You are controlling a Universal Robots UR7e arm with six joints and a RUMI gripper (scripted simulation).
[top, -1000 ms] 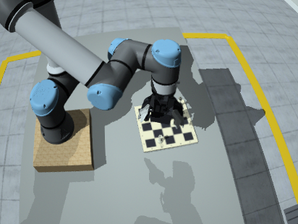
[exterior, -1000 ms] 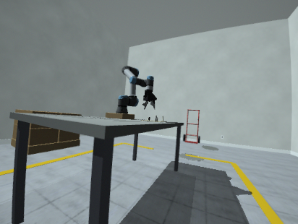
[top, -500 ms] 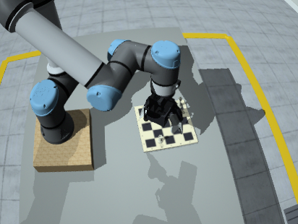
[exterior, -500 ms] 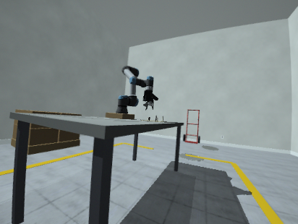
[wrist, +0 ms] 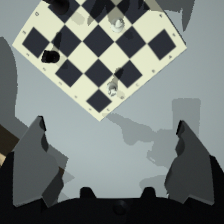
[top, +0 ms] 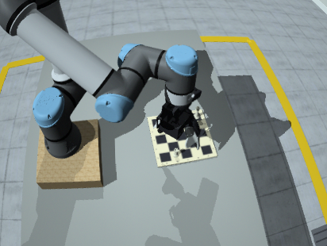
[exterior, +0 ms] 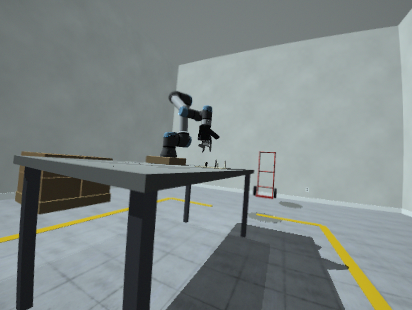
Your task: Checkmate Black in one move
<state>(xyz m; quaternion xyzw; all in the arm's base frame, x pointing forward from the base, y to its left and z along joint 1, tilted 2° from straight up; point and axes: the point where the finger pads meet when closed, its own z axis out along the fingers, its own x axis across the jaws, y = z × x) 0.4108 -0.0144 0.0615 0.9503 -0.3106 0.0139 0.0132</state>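
Observation:
A small chessboard (top: 183, 140) lies on the grey table; it also shows in the wrist view (wrist: 102, 50), turned diagonally. My gripper (top: 186, 131) hangs well above the board, open and empty; its two fingers frame the wrist view (wrist: 112, 160). In the wrist view a white piece (wrist: 113, 89) stands near the board's lower corner, another white piece (wrist: 118, 23) near the top, and a black piece (wrist: 49, 56) at the left edge. In the top view a white piece (top: 176, 152) stands near the front edge and pale pieces (top: 201, 116) at the back right. The arm hides part of the board.
The arm's base stands on a wooden block (top: 71, 156) at the table's left. Yellow floor lines (top: 278, 91) run round the table. In the exterior view a red hand truck (exterior: 265, 175) stands by the far wall and wooden crates (exterior: 60, 182) at the left.

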